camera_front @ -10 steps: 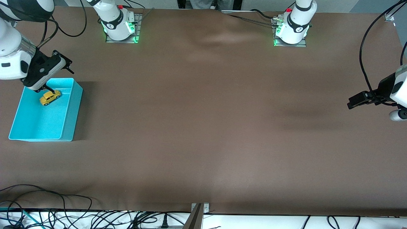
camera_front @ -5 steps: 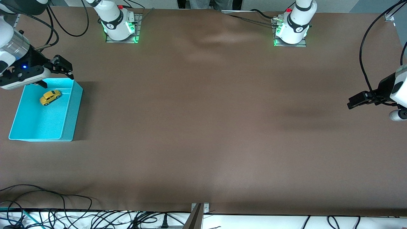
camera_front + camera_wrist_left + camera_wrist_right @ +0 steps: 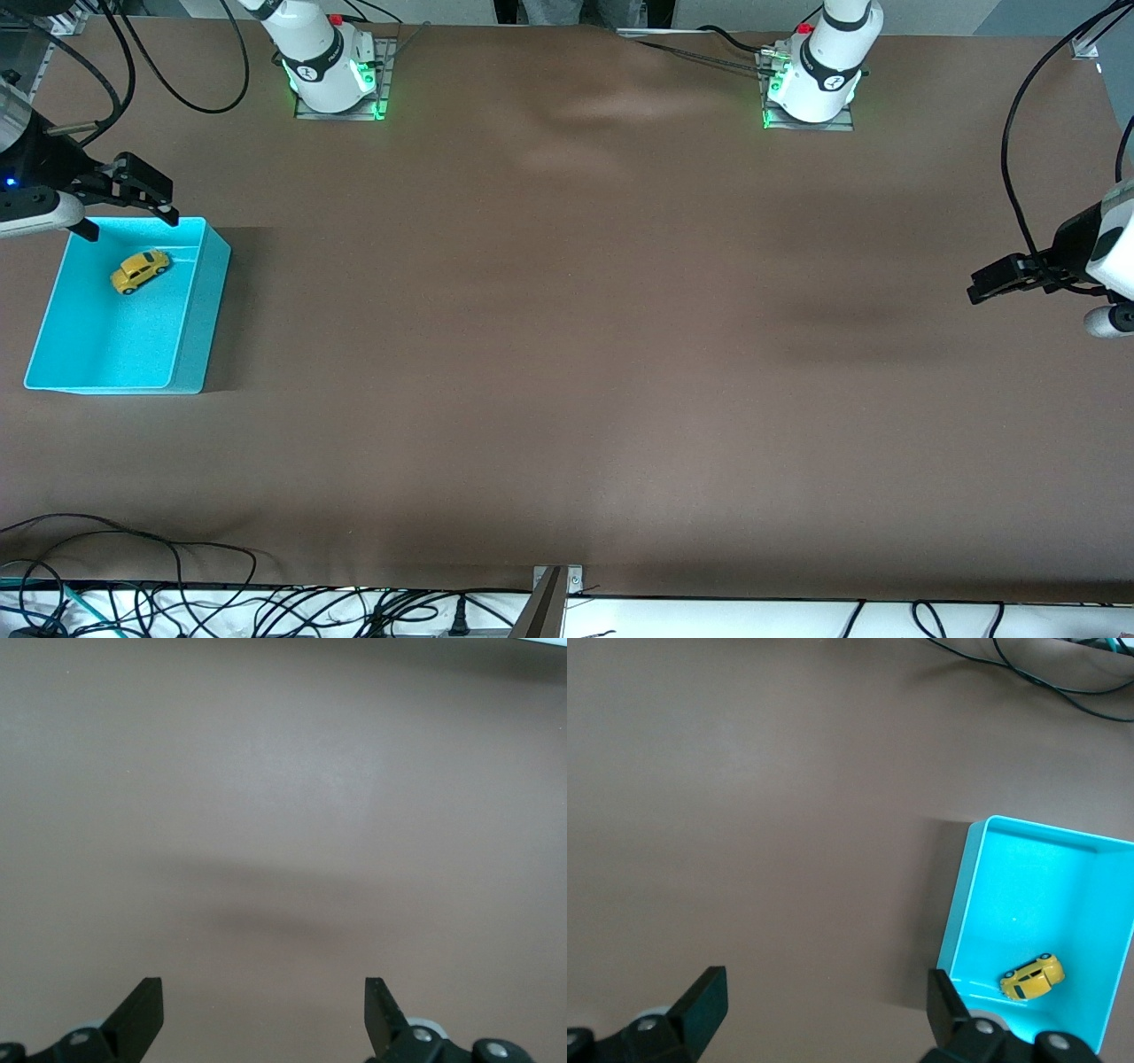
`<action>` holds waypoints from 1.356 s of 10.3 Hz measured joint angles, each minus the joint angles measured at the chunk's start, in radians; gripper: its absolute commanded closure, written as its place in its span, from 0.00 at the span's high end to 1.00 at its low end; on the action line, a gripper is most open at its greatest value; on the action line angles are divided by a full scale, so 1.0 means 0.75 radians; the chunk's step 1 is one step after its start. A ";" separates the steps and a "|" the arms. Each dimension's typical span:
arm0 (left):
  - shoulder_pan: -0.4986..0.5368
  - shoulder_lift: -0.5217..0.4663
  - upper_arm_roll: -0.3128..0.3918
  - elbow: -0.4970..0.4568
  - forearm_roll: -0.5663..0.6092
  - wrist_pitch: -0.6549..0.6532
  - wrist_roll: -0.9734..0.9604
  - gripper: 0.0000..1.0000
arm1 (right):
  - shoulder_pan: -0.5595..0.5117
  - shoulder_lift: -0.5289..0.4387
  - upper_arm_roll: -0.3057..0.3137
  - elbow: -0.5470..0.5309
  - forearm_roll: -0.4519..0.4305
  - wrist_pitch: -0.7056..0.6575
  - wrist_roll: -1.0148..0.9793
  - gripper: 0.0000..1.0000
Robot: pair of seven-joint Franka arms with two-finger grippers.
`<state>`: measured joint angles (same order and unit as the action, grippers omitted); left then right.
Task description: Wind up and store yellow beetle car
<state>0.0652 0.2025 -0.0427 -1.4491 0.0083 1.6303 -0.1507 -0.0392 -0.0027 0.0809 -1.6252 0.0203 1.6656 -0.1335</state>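
The yellow beetle car (image 3: 140, 270) lies on its wheels inside a cyan bin (image 3: 200, 310) at the right arm's end of the table. It rests in the part of the bin toward the robots' bases. My right gripper (image 3: 129, 223) hangs open and empty above the bin's rim on that same side, apart from the car. In the right wrist view the car (image 3: 1031, 978) shows in the bin (image 3: 962, 904), off to the side of the open right gripper (image 3: 827, 994). My left gripper (image 3: 982, 285) waits open over bare table at the left arm's end, and the left wrist view shows nothing between the left gripper's (image 3: 263, 1001) fingers.
A brown mat (image 3: 567, 354) covers the table. The two arm bases (image 3: 332, 75) (image 3: 811, 84) stand along the edge away from the front camera. Loose cables (image 3: 177, 594) lie along the table edge nearest that camera.
My right gripper has lifted off the car and drawn back up out of the bin toward the right arm's end. The car stays in the bin. The left arm has not moved.
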 measured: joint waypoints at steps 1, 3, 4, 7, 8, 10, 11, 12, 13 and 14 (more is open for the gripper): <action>-0.001 0.000 -0.001 0.000 0.000 0.000 0.000 1.00 | 0.008 0.002 0.000 0.005 -0.001 -0.037 0.066 1.00; -0.004 0.000 -0.001 0.000 0.000 0.000 0.000 1.00 | 0.016 -0.003 0.000 0.006 -0.003 -0.092 0.116 1.00; -0.004 0.000 -0.001 0.000 0.000 0.000 0.000 1.00 | 0.016 -0.009 -0.003 0.006 -0.003 -0.105 0.121 1.00; -0.004 0.000 -0.001 0.000 0.000 0.000 0.000 1.00 | 0.016 -0.023 -0.008 -0.002 -0.013 -0.119 0.122 1.00; -0.004 0.000 -0.002 0.000 0.000 0.000 0.000 1.00 | 0.016 -0.023 -0.008 -0.003 -0.023 -0.119 0.122 1.00; -0.005 0.000 -0.002 0.000 0.000 0.000 0.000 1.00 | 0.016 -0.023 -0.017 -0.003 -0.027 -0.119 0.122 1.00; -0.005 0.000 -0.002 0.000 0.000 0.000 0.000 1.00 | 0.016 -0.023 -0.027 -0.003 -0.027 -0.120 0.121 1.00; -0.005 0.000 -0.002 0.000 0.000 0.000 0.000 1.00 | 0.016 -0.022 -0.036 -0.003 -0.027 -0.120 0.121 1.00; -0.005 0.000 -0.002 0.000 0.000 0.000 0.000 1.00 | 0.016 -0.022 -0.042 -0.004 -0.027 -0.120 0.121 1.00; -0.005 0.000 -0.002 0.000 0.000 0.000 0.000 1.00 | 0.016 -0.020 -0.043 -0.004 -0.027 -0.120 0.121 1.00</action>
<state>0.0614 0.2025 -0.0440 -1.4491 0.0082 1.6303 -0.1507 -0.0271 -0.0175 0.0485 -1.6285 0.0000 1.5760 -0.0428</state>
